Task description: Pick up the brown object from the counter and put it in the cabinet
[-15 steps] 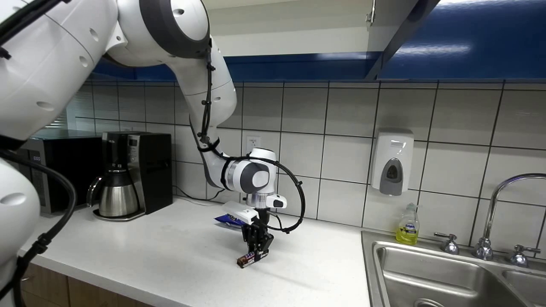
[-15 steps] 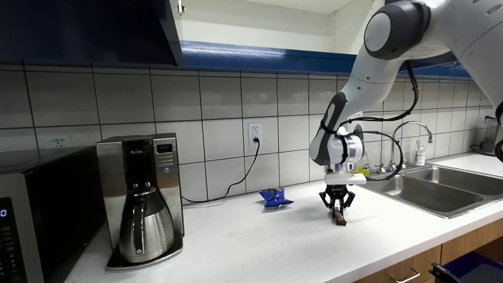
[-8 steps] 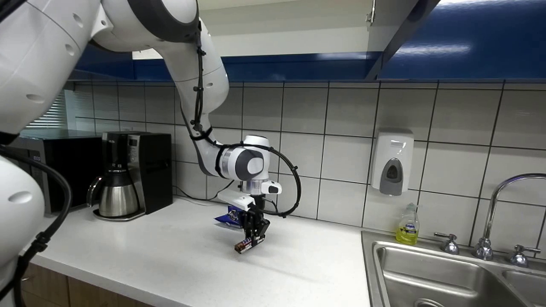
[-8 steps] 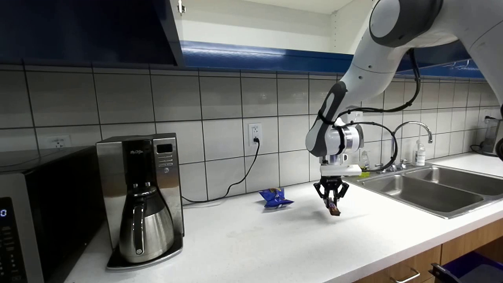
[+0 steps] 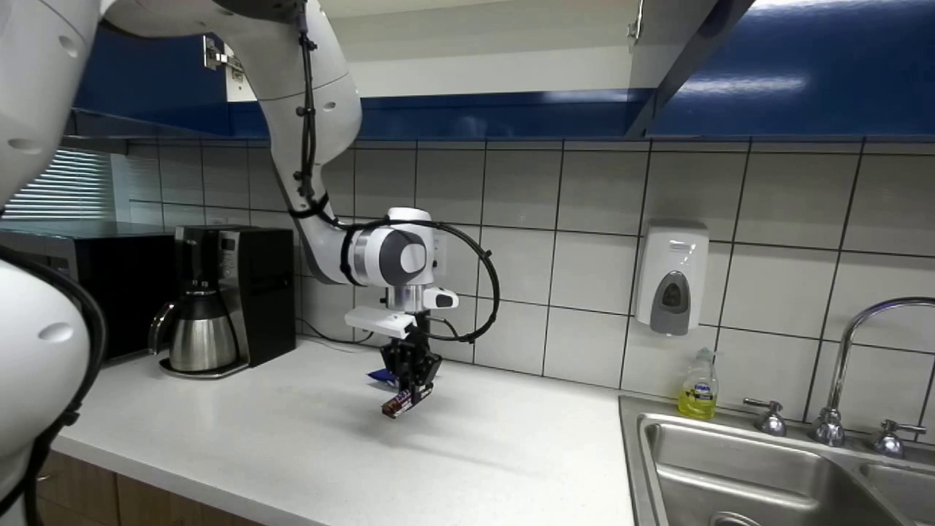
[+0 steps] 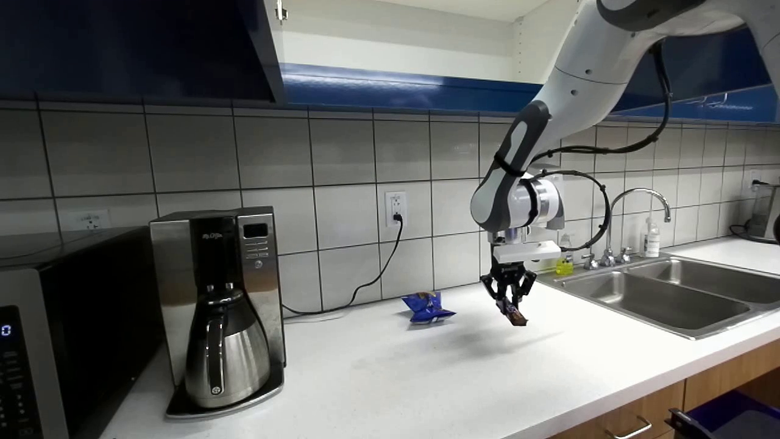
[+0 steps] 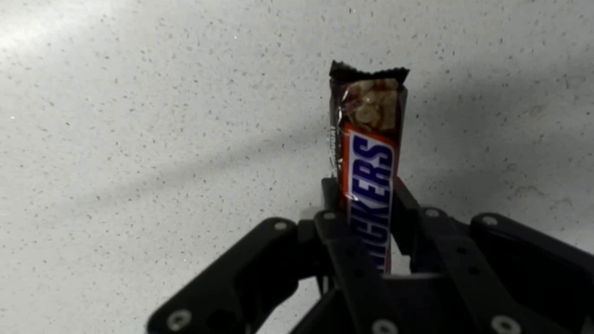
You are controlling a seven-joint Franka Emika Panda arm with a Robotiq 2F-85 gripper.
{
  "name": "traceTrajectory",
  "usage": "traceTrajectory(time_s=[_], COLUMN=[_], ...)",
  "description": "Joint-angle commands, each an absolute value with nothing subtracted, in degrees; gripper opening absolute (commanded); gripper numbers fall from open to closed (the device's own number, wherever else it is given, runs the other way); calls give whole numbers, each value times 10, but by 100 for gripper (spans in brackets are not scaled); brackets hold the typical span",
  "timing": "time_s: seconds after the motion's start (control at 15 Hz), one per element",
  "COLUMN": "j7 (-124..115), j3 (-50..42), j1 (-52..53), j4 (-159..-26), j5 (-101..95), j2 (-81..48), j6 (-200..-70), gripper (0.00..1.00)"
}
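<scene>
The brown object is a Snickers bar in a brown wrapper; it shows in both exterior views [image 5: 397,404] [image 6: 515,316] and in the wrist view [image 7: 369,116]. My gripper [image 5: 415,391] [image 6: 507,302] [image 7: 364,195] is shut on the bar, one finger on each long side. One end sticks out past the fingertips; the other end is partly hidden by the gripper. The bar hangs tilted above the white counter [image 5: 277,446] [image 6: 365,378]. The cabinet [image 5: 504,117] [image 6: 414,90] is open above the counter, with a pale interior.
A blue snack bag [image 6: 426,306] lies near the tiled wall. A coffee maker [image 5: 263,292] and microwave [image 6: 91,292] stand along the counter. The sink [image 5: 730,453] has a soap bottle [image 5: 699,391] at its rim. Raised blue cabinet doors [image 5: 796,73] [image 6: 134,49] flank the opening.
My gripper has lifted the bar off the counter and carried it higher. It has shifted toward the snack bag. The bar has stayed in the fingers.
</scene>
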State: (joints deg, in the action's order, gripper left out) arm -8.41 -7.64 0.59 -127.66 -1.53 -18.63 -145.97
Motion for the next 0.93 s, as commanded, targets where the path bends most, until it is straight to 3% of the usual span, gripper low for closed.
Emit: traceTrajectory(time_s=[0.0, 0.87], j7=[-104, -120], j3=[-73, -6], j1=[18, 12], j4=[-1352, -1541], j5=[-53, -94], j2=[-108, 236], j6=[-1457, -1362], gripper=[7, 7])
